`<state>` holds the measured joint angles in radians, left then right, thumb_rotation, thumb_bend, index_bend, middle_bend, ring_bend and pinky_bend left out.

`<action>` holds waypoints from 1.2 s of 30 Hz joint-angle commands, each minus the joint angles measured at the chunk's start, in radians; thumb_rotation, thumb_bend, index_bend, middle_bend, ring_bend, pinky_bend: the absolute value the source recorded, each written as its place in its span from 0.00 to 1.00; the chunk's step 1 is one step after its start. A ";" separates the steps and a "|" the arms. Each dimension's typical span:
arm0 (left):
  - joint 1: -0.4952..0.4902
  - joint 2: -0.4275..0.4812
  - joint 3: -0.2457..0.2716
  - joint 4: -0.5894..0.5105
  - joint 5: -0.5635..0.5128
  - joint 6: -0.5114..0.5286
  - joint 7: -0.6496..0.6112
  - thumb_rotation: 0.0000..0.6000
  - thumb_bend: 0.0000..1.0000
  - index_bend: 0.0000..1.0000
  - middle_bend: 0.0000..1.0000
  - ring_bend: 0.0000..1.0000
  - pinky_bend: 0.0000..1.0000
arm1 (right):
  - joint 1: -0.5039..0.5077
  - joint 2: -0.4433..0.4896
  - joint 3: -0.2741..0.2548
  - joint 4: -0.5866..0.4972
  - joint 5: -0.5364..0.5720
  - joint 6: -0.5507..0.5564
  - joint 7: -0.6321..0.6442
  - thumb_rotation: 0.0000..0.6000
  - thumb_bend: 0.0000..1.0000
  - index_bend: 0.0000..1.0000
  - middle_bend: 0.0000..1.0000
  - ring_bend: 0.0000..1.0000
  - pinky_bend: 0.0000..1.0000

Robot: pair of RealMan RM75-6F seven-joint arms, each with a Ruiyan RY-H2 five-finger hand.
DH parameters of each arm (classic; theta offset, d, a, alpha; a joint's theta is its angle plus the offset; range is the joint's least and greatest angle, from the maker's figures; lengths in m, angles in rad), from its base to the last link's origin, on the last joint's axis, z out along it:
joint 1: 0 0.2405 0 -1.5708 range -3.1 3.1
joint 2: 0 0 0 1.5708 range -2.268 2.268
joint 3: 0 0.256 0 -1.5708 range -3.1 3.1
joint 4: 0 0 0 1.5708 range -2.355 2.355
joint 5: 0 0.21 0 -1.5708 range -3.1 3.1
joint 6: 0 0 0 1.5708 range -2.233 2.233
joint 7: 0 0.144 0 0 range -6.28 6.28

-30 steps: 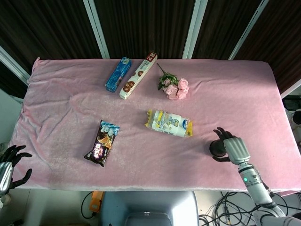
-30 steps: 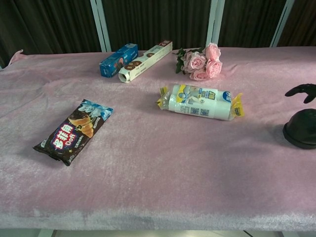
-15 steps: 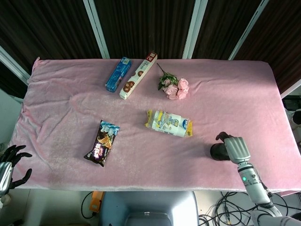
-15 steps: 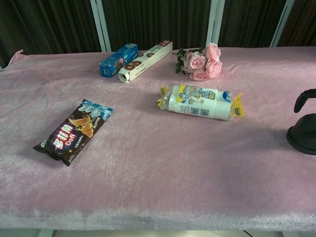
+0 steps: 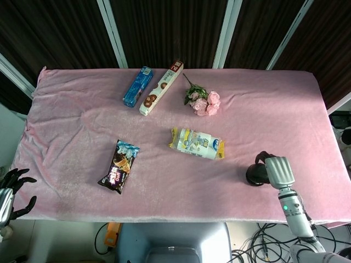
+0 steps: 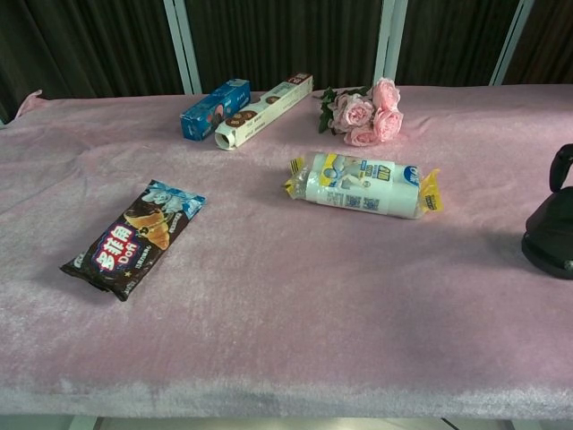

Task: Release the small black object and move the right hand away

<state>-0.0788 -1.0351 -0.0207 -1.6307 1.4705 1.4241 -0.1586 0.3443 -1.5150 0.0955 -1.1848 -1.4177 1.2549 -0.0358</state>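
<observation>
The left hand shows only overhead: left hand [image 5: 10,192] fingers spread, right hand [image 5: 272,171] grips the small black object [image 5: 254,174].

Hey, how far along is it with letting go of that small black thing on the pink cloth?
Done: the small black rounded object sits on the pink velvet tablecloth, near the front right edge. In hand: the right hand is right beside it, dark fingers curled over its top; whether they touch it is unclear. Left: clearing the fingers and drawing the hand away. The left hand idles off the table.
</observation>
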 commanded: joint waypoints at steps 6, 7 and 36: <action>0.000 0.001 0.001 -0.001 0.000 -0.001 -0.002 1.00 0.36 0.37 0.16 0.07 0.25 | -0.068 0.097 -0.002 -0.084 -0.035 0.119 0.081 1.00 0.12 0.74 0.54 0.66 0.87; 0.000 0.001 0.000 -0.002 0.000 -0.001 -0.002 1.00 0.36 0.37 0.16 0.07 0.25 | -0.077 0.107 -0.003 -0.086 -0.028 0.121 0.080 1.00 0.12 0.74 0.54 0.66 0.87; 0.002 0.001 0.001 -0.008 0.000 0.003 0.015 1.00 0.36 0.37 0.16 0.07 0.25 | -0.193 0.149 -0.079 0.015 -0.150 0.275 0.287 1.00 0.12 0.21 0.16 0.08 0.34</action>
<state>-0.0766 -1.0341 -0.0199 -1.6387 1.4703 1.4272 -0.1441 0.1966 -1.4144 0.0335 -1.0842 -1.4958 1.4025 0.2525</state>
